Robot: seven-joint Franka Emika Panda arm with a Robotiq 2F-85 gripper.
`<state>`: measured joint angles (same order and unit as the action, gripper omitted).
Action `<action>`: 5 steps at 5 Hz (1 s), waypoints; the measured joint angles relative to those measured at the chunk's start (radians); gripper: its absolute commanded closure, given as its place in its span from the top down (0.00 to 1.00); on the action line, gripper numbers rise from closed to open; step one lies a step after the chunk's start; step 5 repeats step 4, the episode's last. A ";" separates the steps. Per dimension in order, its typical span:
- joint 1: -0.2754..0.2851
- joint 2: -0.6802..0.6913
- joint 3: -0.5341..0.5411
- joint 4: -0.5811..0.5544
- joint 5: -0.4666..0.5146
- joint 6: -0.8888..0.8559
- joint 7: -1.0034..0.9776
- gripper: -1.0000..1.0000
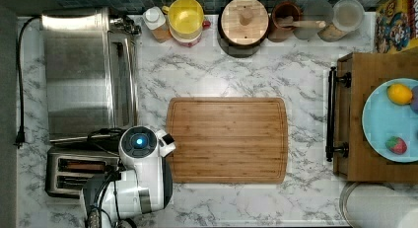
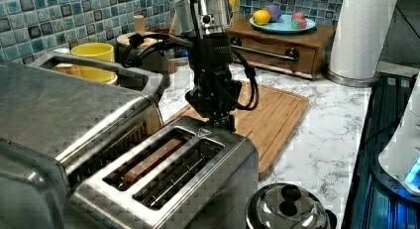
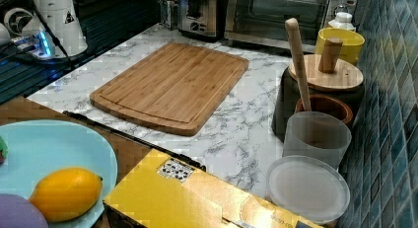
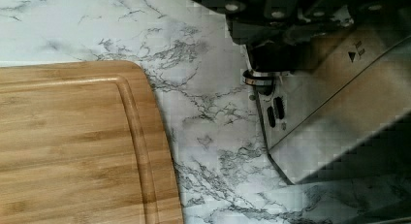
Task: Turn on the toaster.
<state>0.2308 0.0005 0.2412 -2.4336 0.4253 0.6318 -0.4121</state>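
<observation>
Single-arm scene, lever approach. The gripper [image 2: 224, 121] hangs point-down over the end of the toaster [image 2: 173, 179] that faces the cutting board [image 2: 275, 117], its tip at or just above the steel top edge near the printed arrow marks; the jaws are all but closed, and whether they bear on anything cannot be told (the black body and cable loops mask the tip).

In the wrist view the toaster's end face [image 4: 310, 112] shows a dark round control dial with a bright ring [image 4: 259, 78] directly under the tool, above two small dark slots in the panel.

In the top view the toaster [image 1: 69, 171] lies at about 8 o'clock on the marble desk [image 1: 236, 70], with the arm [image 1: 140, 164] covering its board-side end, the toaster oven [image 1: 84, 75] just beyond it toward 10 o'clock, and the cutting board near the centre.

Handling, as a judgement: the shell is rigid brushed steel, smooth and liable to skid on polished marble, and light enough to tip if loaded off-centre. The lever is a small stiff sprung part; contact belongs squarely on top of the knob, pressing straight down along its slot until it latches, not on the casing
</observation>
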 measured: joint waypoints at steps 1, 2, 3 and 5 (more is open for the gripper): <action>-0.001 0.001 0.000 0.000 -0.002 0.000 0.000 0.00; 0.000 0.000 -0.002 0.000 -0.002 0.000 0.000 0.00; -0.008 0.000 0.012 0.000 -0.002 0.002 0.000 0.00; -0.005 0.000 0.004 0.000 -0.002 0.005 0.000 0.00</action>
